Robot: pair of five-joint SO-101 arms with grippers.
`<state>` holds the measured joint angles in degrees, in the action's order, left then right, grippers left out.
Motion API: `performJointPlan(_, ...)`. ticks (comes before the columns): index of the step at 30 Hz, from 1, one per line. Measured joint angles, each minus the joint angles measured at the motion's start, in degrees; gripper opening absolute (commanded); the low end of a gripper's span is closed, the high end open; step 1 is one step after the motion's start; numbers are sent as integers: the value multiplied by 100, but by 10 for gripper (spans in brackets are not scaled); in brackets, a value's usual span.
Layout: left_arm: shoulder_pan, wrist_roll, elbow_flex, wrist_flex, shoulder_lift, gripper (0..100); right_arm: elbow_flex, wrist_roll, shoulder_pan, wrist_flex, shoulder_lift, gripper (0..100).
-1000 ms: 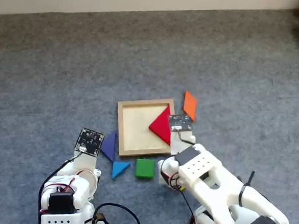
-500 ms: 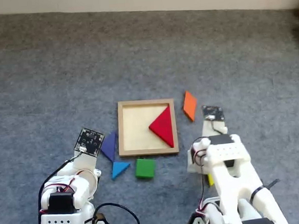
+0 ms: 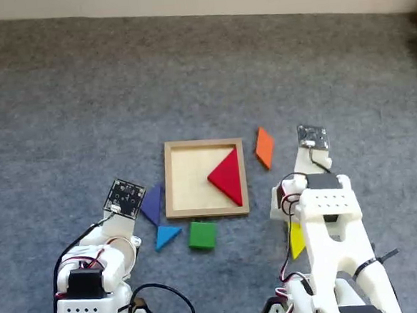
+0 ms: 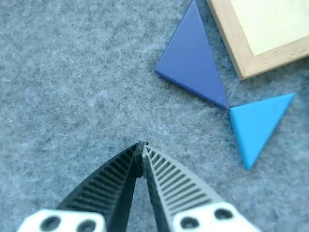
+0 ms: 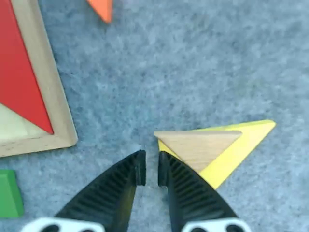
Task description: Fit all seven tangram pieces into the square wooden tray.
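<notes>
The right jaws are cracked open just a little with nothing in them, tips just beside a corner of the small wooden triangle [image 5: 195,144], which lies on top of the yellow triangle [image 5: 233,154]. The left jaws are pinched closed and empty, dark blue triangle [image 4: 193,67] ahead of them. The red triangle [image 5: 14,72] lies in the tray [image 5: 50,96]. The pieces look thin, stiff, light and slick, so pinching across two edges seems safest

Large triangle [image 3: 228,175] in tray [image 3: 170,181], against right wall. Parallelogram [image 3: 264,147] right of tray. Square piece [image 3: 202,235] before tray, small triangle [image 3: 166,235] left of it. Mid triangle [image 3: 152,203] beside tray's left wall. Far right, top triangle [image 5: 198,145] on bottom triangle [image 5: 236,147].
</notes>
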<state>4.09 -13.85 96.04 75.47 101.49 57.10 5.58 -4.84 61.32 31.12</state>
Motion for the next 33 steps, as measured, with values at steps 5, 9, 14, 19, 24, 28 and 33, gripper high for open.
performJointPlan(5,0,0,0,0,0,7,-123,0,149,308,0,56)
performJointPlan(9,0,0,0,0,0,7,-123,0,158,325,0,56)
performJointPlan(14,0,0,0,0,0,7,-123,0,158,325,0,56)
performJointPlan(19,0,0,0,0,0,7,-123,0,158,369,0,56)
performJointPlan(24,0,0,0,0,0,7,-123,0,158,369,0,56)
performJointPlan(28,0,0,0,0,0,7,-123,0,158,589,0,56)
performJointPlan(33,0,0,0,0,0,7,-475,-9,378,791,0,56)
